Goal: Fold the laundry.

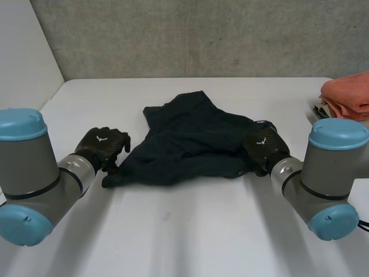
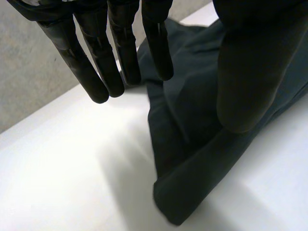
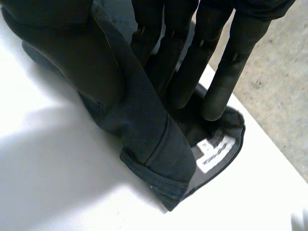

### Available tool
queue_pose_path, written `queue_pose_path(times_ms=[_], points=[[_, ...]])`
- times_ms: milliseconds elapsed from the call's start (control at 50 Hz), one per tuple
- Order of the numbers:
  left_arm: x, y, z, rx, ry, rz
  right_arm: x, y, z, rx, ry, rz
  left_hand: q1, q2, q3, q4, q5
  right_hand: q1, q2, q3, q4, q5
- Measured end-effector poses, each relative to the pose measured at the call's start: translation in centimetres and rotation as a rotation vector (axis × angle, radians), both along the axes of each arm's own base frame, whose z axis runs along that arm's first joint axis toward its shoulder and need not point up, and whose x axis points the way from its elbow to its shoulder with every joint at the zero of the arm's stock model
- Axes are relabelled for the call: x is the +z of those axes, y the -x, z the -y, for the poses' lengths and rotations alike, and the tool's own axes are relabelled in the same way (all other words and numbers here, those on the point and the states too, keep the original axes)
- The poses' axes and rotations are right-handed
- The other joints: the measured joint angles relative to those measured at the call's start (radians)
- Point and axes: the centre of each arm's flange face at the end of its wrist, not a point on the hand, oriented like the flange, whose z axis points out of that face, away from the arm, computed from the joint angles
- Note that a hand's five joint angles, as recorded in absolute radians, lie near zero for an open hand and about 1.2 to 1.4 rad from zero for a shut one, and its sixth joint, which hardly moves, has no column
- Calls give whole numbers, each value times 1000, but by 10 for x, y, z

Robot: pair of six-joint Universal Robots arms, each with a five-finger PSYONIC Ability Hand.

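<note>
A dark navy garment [image 1: 190, 138] lies crumpled in the middle of the white table [image 1: 184, 231]. My left hand [image 1: 104, 144] hovers at the garment's near left corner. Its fingers [image 2: 101, 62] are straight and spread over bare table, and the thumb stands over the cloth [image 2: 192, 120] without gripping it. My right hand [image 1: 264, 147] is at the garment's right edge. There its straight fingers [image 3: 192, 62] and thumb pinch a hemmed fold of the cloth [image 3: 149, 130]. A white label [image 3: 214, 151] shows inside the hem by the fingertips.
A folded orange cloth [image 1: 349, 95] rests on a small stack at the table's far right edge. A grey wall stands behind the table. Bare table stretches in front of the garment, between the two arms.
</note>
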Motion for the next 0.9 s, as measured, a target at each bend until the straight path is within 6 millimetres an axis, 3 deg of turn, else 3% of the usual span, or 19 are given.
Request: queue_pose_path(times_ms=[180,280,340,380,440,560,600,640,760,900], points=[[-16,-5,11,65,-51,51,6,7,-5,-29,-63,-6,0,0,0,2,0,0,0,0,0,0],[-21,-2,14,59,-58,56,15,15,-28,-47,-200,-35,-5,-5,-3,-19,-9,-5,-9,-9,-10,-6],[-25,3,14,40,-66,57,21,19,-37,-55,-269,-49,-5,-6,-3,-19,-10,-150,-230,-231,-233,-192],[-28,7,12,25,-78,61,29,21,-42,-66,-307,-47,-5,-6,-3,-19,-10,-399,-466,-460,-466,-432],[-31,12,9,8,-96,66,43,22,-42,-78,-317,-26,-4,-3,-1,-14,-5,-509,-567,-578,-587,-561],[-30,15,3,-9,-116,74,74,11,-37,-52,-272,14,72,71,69,66,69,-545,-613,-620,-623,-609],[-30,15,3,-9,-116,74,74,11,-37,-52,-272,14,72,71,69,66,69,-545,-613,-620,-623,-609],[-28,14,3,-7,-113,75,84,-3,-39,21,-262,-19,161,162,162,152,157,-541,-609,-616,-620,-587],[-27,13,4,-2,-110,75,78,-27,-47,171,-288,-107,224,231,229,223,228,-518,-569,-576,-584,-532],[-28,13,5,-7,-107,87,44,-51,-46,313,-268,-166,425,452,448,445,448,-500,-559,-565,-571,-522]])
